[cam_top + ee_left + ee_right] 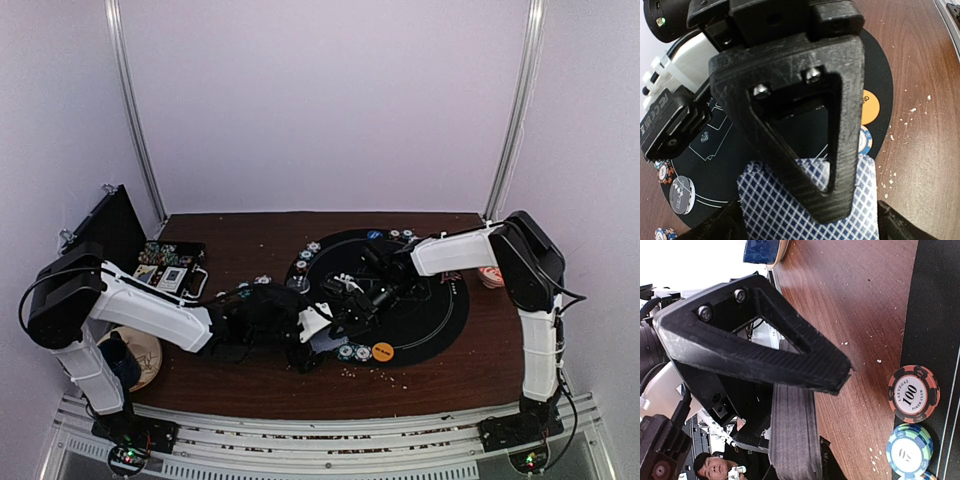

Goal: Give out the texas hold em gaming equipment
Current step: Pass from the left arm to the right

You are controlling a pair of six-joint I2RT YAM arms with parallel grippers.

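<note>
A poker chip with orange-red and black edge stripes reads "LAS VEGAS" above a large "100" and "POKER CLUB" below it, all on its white centre. The blue-and-green striped poker chip next to it carries a pale number too blurred to read. In the left wrist view, a grey round disc shows the white letters "DEA"; the rest cannot be made out. The flat orange disc has dark lettering, mostly hidden and unreadable.
</note>
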